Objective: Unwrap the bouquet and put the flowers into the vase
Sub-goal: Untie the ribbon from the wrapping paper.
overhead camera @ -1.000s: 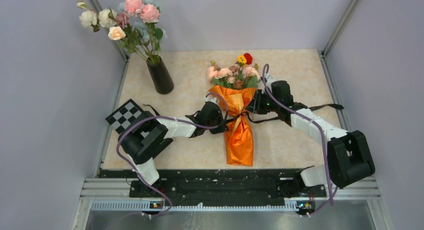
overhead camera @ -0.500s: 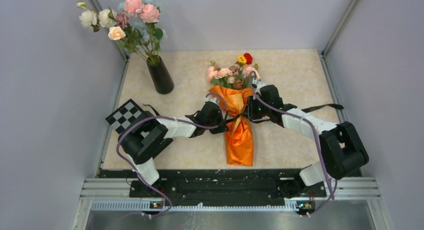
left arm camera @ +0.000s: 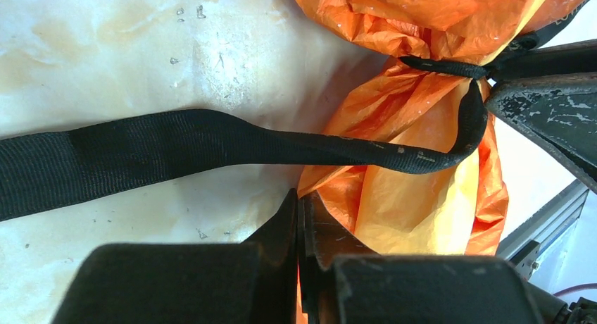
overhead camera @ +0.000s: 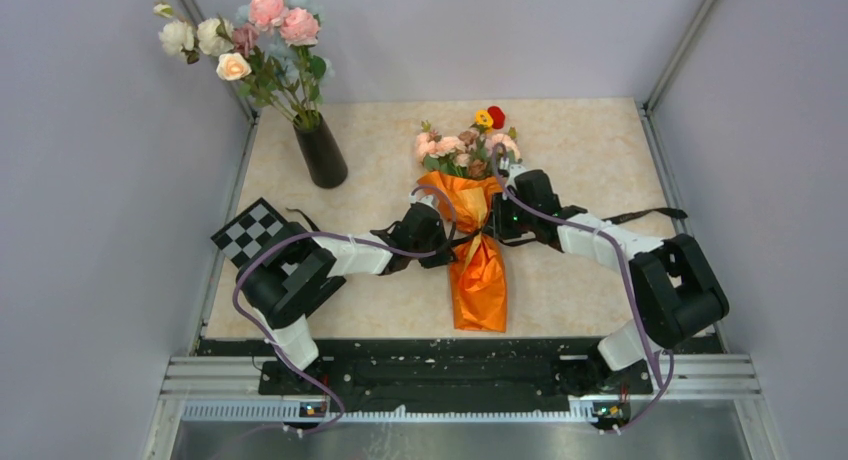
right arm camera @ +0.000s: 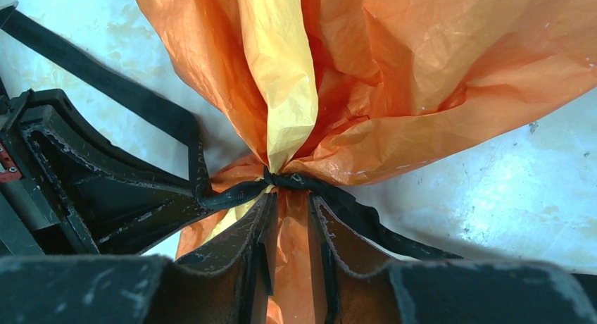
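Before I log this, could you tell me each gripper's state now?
Left gripper: closed; hold unclear.
Right gripper: part open at the bouquet's ribbon.

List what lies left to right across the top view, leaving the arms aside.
flower bunch → vase → bouquet → ribbon end

Shiny against matt
The bouquet point(overhead camera: 478, 270) has crinkled, glossy orange paper; its ribbon point(left arm camera: 141, 151) is matt black woven cloth. The tabletop point(overhead camera: 590, 150) looks smooth, stone-like; the vase point(overhead camera: 322, 155) glossy black.
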